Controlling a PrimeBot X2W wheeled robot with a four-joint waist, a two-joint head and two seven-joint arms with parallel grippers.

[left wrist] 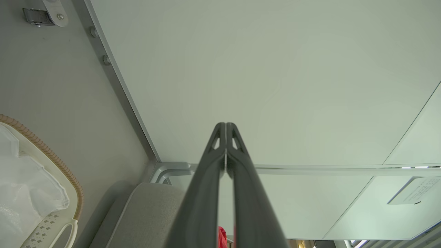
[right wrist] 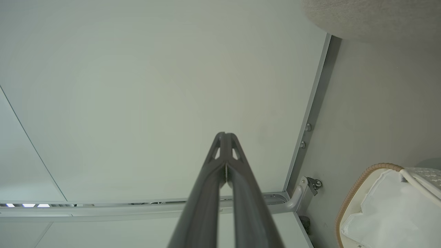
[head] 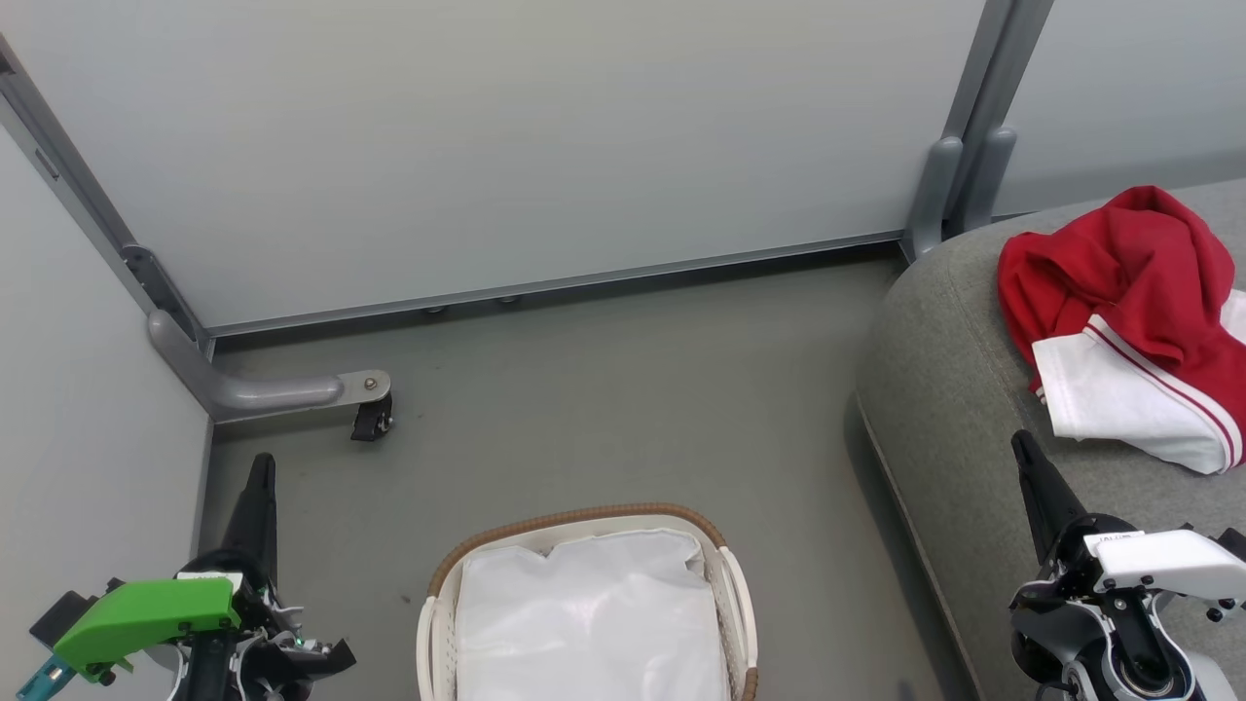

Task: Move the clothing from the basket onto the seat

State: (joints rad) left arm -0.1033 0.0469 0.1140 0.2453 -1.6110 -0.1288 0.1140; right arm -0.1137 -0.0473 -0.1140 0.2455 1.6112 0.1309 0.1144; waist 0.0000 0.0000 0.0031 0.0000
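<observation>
The red clothing [head: 1134, 321] with white panels lies crumpled on the grey seat [head: 944, 409] at the right. The white basket [head: 584, 521] with its brown rim stands on the floor at the bottom centre, holding just its white liner [head: 594, 623]. My left gripper [head: 261, 465] is shut at the lower left, left of the basket. My right gripper [head: 1022, 443] is shut at the lower right, over the seat's front part, below the clothing. Both wrist views show the fingertips pressed together: left gripper [left wrist: 225, 124], right gripper [right wrist: 224, 134]. A sliver of the clothing [left wrist: 221, 236] shows between the left fingers.
Pale partition walls [head: 487, 146] close off the back and left. A grey metal foot [head: 273, 389] with a black caster [head: 372, 421] sticks out from the left corner. Grey floor [head: 623, 389] lies between basket, wall and seat. A metal post [head: 959, 175] stands behind the seat.
</observation>
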